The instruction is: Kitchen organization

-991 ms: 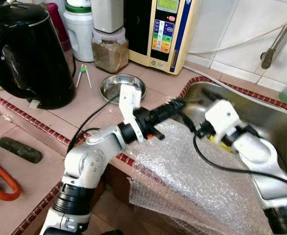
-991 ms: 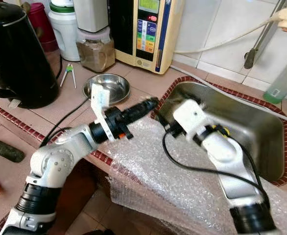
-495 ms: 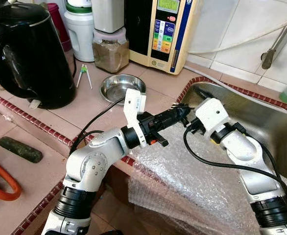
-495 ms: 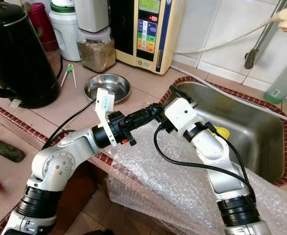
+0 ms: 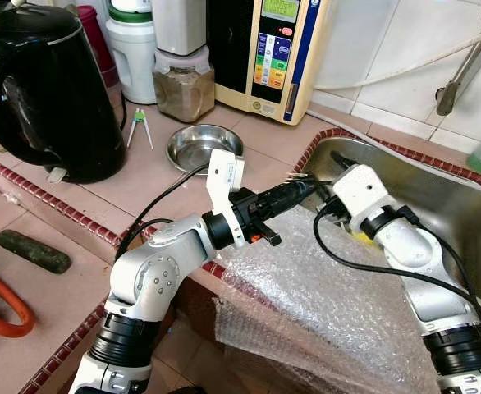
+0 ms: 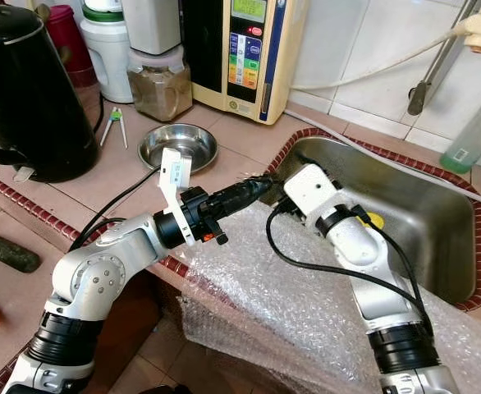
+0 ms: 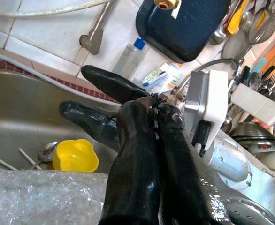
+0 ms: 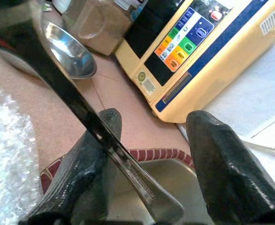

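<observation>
My left gripper (image 5: 296,189) reaches over the near left corner of the steel sink (image 5: 462,209) and is shut on a thin metal utensil (image 8: 128,168). The utensil's end (image 5: 297,176) sticks out just past the fingertips. My right gripper (image 6: 292,182) faces it from the sink side and is open, one finger (image 8: 83,164) against the utensil's flat handle and the other finger (image 8: 226,168) apart from it. In the left wrist view the right gripper's fingers (image 7: 111,83) spread behind my closed left fingers (image 7: 147,159).
A yellow cup (image 7: 75,155) and spoons (image 7: 46,151) lie in the sink. Bubble wrap (image 5: 331,304) drapes over the counter's front edge. On the counter stand a steel bowl (image 5: 203,146), black kettle (image 5: 48,90), spice jar (image 5: 183,82) and a cream appliance (image 5: 273,49).
The right gripper moved across to meet the left gripper's tip, then eased back slightly. The left arm stretched a little further toward the sink.
</observation>
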`<state>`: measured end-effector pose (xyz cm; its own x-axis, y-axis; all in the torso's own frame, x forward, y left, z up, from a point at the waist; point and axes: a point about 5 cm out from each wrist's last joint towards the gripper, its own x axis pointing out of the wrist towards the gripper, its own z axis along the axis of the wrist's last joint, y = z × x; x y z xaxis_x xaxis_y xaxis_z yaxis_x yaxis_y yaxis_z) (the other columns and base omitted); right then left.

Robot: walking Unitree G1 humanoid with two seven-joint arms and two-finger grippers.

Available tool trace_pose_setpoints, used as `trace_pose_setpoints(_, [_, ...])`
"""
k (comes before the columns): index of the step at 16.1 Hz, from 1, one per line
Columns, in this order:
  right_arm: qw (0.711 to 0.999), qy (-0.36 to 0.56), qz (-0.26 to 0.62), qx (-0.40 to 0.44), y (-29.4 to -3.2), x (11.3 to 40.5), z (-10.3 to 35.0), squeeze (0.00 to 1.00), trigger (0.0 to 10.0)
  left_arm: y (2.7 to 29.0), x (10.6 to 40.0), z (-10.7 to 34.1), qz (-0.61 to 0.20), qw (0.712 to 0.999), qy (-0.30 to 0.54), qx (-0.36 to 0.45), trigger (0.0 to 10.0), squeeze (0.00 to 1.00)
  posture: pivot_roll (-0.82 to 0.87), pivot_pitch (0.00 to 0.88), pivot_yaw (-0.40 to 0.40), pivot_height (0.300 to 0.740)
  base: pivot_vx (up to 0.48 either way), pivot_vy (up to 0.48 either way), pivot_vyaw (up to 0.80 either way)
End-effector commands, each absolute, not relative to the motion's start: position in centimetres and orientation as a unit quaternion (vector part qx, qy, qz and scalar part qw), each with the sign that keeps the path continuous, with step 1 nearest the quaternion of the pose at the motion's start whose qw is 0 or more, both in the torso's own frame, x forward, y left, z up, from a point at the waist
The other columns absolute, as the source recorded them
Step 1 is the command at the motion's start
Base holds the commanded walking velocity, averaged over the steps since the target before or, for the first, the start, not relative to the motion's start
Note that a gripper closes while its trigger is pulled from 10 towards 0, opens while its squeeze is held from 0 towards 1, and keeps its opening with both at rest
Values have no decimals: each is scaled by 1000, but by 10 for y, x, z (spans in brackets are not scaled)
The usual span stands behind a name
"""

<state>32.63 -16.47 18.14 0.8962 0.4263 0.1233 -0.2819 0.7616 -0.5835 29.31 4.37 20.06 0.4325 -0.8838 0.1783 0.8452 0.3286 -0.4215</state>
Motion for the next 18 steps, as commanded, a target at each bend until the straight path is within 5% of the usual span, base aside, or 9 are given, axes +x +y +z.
trace_pose_setpoints(1, [933, -132, 176, -286, -169, 328, 186, 0, 0, 42, 290, 203, -536, 813, 36, -225, 0, 0, -9, 66, -35, 740, 0, 0, 0])
trace_pose_setpoints(8, [937, -133, 173, -274, -170, 329, 186, 0, 0, 42, 292, 202, -531, 818, 34, -218, 0, 0, -3, 61, -36, 740, 0, 0, 0])
trace_pose_setpoints(9, [937, -134, 173, -271, -170, 329, 187, 0, 0, 43, 292, 202, -529, 820, 33, -216, 3176, 0, 1, 61, -36, 740, 0, 0, 0])
trace_pose_setpoints(10, [937, -134, 173, -270, -169, 329, 187, 0, 0, 43, 293, 201, -526, 823, 34, -211, 3882, 0, 5, 64, -35, 740, 0, 0, 0])
trace_pose_setpoints(11, [938, -134, 175, -269, -169, 329, 187, 0, 0, 44, 293, 200, -523, 825, 35, -209, 6039, 0, 5, 64, -35, 740, 0, 0, 0])
trace_pose_setpoints(12, [937, -135, 176, -268, -168, 329, 187, 0, 0, 46, 294, 199, -518, 829, 37, -208, 10000, 0, 7, 65, -33, 740, 0, 0, 0])
trace_pose_setpoints(15, [938, -138, 175, -267, -167, 330, 188, 0, 0, 50, 297, 193, -504, 841, 41, -192, 10000, 0, 11, 65, -27, 740, 0, 0, 0])
trace_pose_setpoints(16, [938, -139, 175, -266, -166, 330, 188, 0, 0, 51, 299, 192, -497, 845, 43, -193, 10000, 1000, 11, 65, -25, 740, 0, 0, 0])
trace_pose_setpoints(18, [937, -138, 177, -267, -165, 329, 186, 0, 0, 51, 299, 190, -498, 844, 46, -193, 10000, 1000, 11, 66, -24, 740, 0, 0, 0])
